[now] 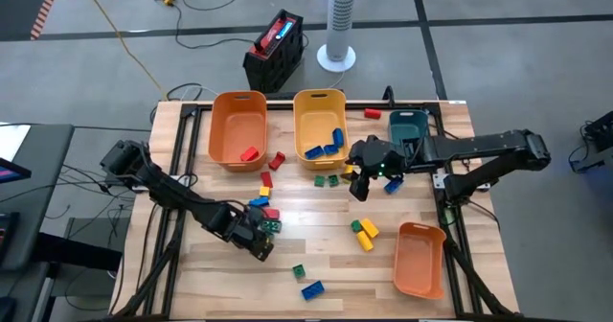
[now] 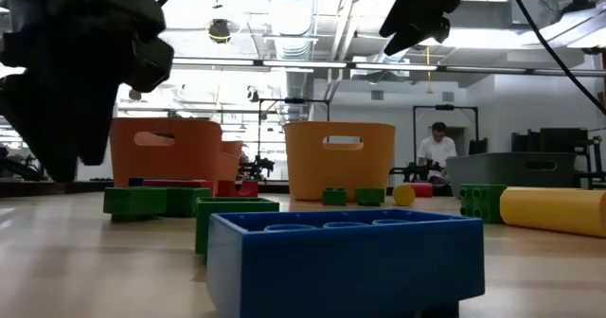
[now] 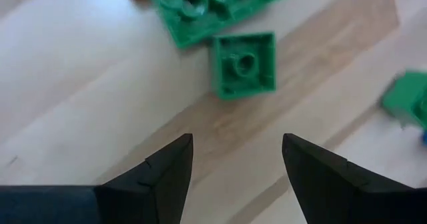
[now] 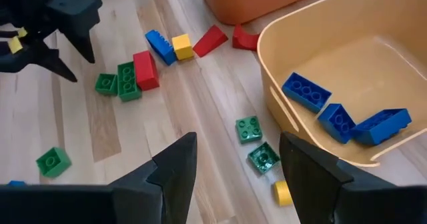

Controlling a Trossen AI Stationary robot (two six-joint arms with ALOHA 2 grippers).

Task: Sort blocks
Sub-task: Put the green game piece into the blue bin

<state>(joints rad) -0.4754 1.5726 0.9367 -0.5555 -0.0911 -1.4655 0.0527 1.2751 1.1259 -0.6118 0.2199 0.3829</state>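
Small blocks in red, blue, green and yellow lie scattered over the wooden table. My left gripper point(image 1: 262, 238) point(image 3: 237, 161) hangs open near the table's near left, pointing steeply down. Just beyond its fingertips a small green block point(image 3: 244, 64) lies flat on the wood beside a larger green block point(image 3: 213, 4). My right gripper point(image 1: 360, 183) point(image 4: 237, 161) hovers open above the table's middle, in front of the yellow bin point(image 4: 280, 111), which holds three blue blocks point(image 4: 337, 117). Two green blocks point(image 4: 256, 143) lie on the table below it.
An orange bin point(image 1: 238, 128) with a red block and a teal bin point(image 1: 409, 126) flank the yellow bin at the far edge. A second orange bin point(image 1: 420, 258) sits at the near right. Yellow blocks point(image 1: 367, 232) and a blue block point(image 1: 312, 289) lie nearer the front.
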